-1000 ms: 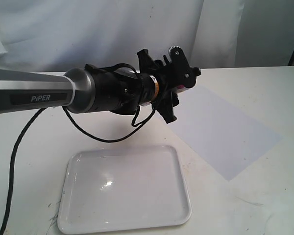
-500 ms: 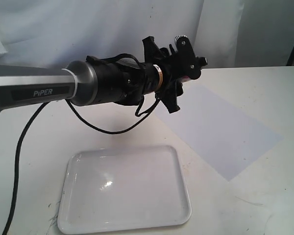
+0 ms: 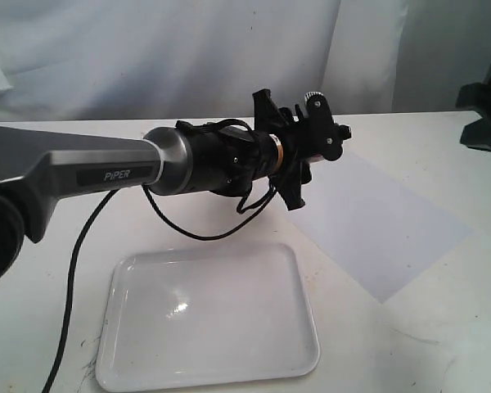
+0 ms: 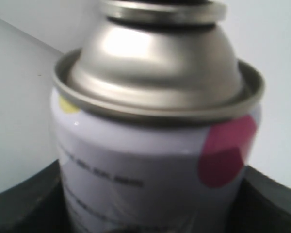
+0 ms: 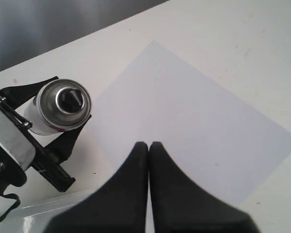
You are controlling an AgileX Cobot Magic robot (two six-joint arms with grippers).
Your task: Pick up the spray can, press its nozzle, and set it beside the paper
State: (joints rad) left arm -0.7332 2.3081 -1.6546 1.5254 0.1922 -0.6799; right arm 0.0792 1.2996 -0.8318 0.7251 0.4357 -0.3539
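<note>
My left gripper [image 3: 326, 137] is shut on the spray can [image 4: 150, 145], whose white body with a pink dot and silver dome fill the left wrist view. In the exterior view the gripper hides the can. The right wrist view looks down on the can [image 5: 62, 106] and its black nozzle [image 5: 69, 99], held between the left fingers [image 5: 72, 138] by the far-left corner of the paper [image 5: 194, 111]. My right gripper [image 5: 149, 145] is shut and empty, hanging over the paper [image 3: 376, 217], apart from the can.
A glossy white rimmed tray [image 3: 304, 360] lies at the table's front, left of the paper. The left arm's black cable [image 3: 188, 233] droops between arm and tray. Part of my right arm [image 3: 484, 115] shows at the right edge. A pale curtain hangs behind.
The left arm has barely moved, still holding the can by the paper's far-left corner. The right arm has come into view at the right edge.
</note>
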